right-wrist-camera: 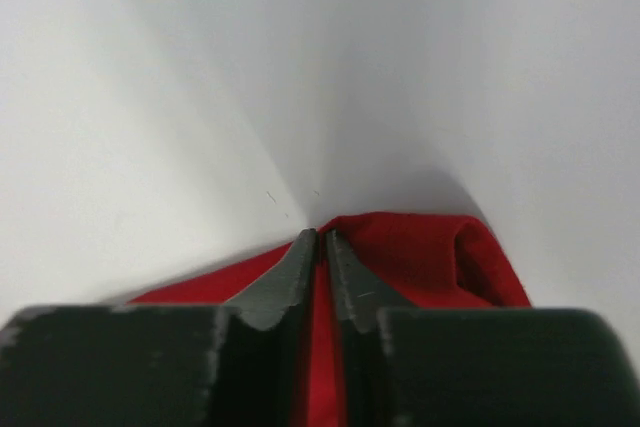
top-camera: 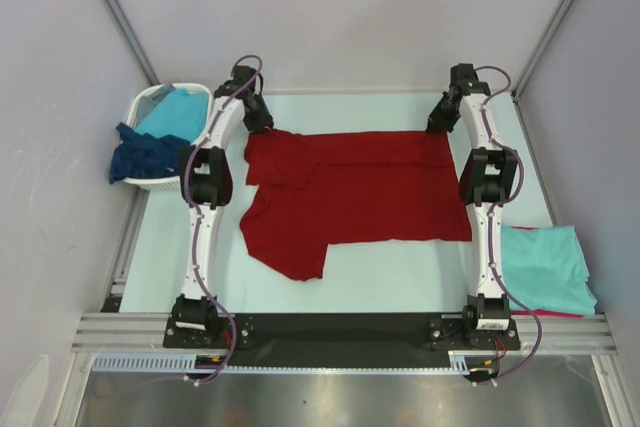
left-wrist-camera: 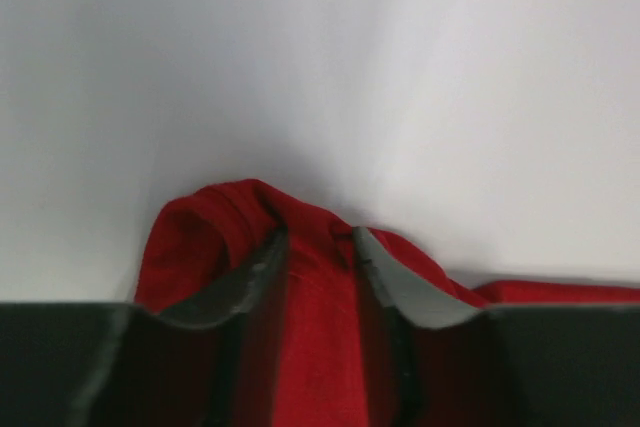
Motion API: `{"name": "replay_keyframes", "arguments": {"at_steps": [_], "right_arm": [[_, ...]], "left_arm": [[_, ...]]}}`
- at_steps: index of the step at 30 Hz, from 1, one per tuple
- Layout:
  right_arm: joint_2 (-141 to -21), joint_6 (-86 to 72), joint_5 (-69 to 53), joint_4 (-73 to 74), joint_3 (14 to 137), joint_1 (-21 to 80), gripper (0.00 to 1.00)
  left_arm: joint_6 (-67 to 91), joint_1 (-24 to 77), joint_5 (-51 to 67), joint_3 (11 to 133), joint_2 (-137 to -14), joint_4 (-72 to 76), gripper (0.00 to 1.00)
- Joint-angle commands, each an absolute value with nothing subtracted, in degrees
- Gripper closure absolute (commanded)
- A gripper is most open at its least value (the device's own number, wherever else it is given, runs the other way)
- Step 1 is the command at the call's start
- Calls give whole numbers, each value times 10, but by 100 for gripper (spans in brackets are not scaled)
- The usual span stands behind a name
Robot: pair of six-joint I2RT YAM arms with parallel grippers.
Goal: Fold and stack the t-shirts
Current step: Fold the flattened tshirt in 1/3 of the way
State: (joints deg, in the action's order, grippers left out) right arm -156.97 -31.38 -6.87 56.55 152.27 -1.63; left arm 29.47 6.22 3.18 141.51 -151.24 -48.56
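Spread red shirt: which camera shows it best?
The top view: the whole red shirt is in frame, spread out. The left wrist view shows only a bunched corner; the right wrist view likewise.

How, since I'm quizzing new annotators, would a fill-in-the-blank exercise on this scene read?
The shirt spread mid-table is dark ____.
The basket sits at the far ____ corner of the table.
The folded turquoise shirt lies at the near ____ corner.
A navy shirt hangs over the rim of the ____.
Missing words: red; left; right; basket.
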Motion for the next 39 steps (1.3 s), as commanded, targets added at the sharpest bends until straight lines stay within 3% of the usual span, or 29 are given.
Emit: {"name": "replay_keyframes", "arguments": {"at_steps": [1, 6, 7, 12, 13, 14, 17, 21, 23, 24, 25, 27, 28, 29, 34, 39], "right_arm": [[-1579, -305, -26, 556, 1516, -29, 80], [-1464, -302, -11, 554, 1478, -15, 42], [-1439, -301, -8, 550, 1442, -11, 40], [-1241, -292, 23, 522, 1276, 39, 40], [-1208, -284, 25, 503, 1242, 48, 40], [-1180, -282, 31, 494, 1172, 56, 40], [-1075, -278, 55, 450, 1059, 101, 40], [-972, -291, 102, 415, 854, 160, 43], [-929, -305, 115, 408, 807, 184, 44], [-918, -312, 122, 407, 773, 189, 48], [-895, -312, 120, 403, 760, 192, 48], [-880, -312, 139, 406, 738, 207, 47], [-874, -311, 145, 406, 733, 213, 46], [-866, -304, 148, 406, 730, 217, 45], [-851, -286, 133, 370, 702, 218, 45], [-938, -292, 102, 386, 729, 220, 50]], "left_arm": [[291, 53, -21, 1444, -1482, -490, 50], [298, 57, -38, 1416, -1371, -500, 30], [299, 61, -40, 1405, -1347, -501, 27], [308, 85, -79, 1271, -1189, -497, 15], [309, 100, -91, 1217, -1140, -493, 3], [312, 108, -95, 1189, -1113, -490, 1], [323, 143, -97, 1054, -1013, -454, 0], [357, 174, -41, 762, -867, -325, 0], [359, 189, -26, 692, -819, -285, 9], [359, 193, -27, 650, -812, -286, 20], [359, 202, -33, 633, -806, -288, 51], [365, 205, -27, 597, -800, -294, 70], [368, 206, -23, 587, -799, -297, 91], [371, 208, -26, 580, -798, -295, 97], [343, 234, -27, 594, -815, -293, 99], [293, 298, -90, 664, -885, -337, 91]]}}
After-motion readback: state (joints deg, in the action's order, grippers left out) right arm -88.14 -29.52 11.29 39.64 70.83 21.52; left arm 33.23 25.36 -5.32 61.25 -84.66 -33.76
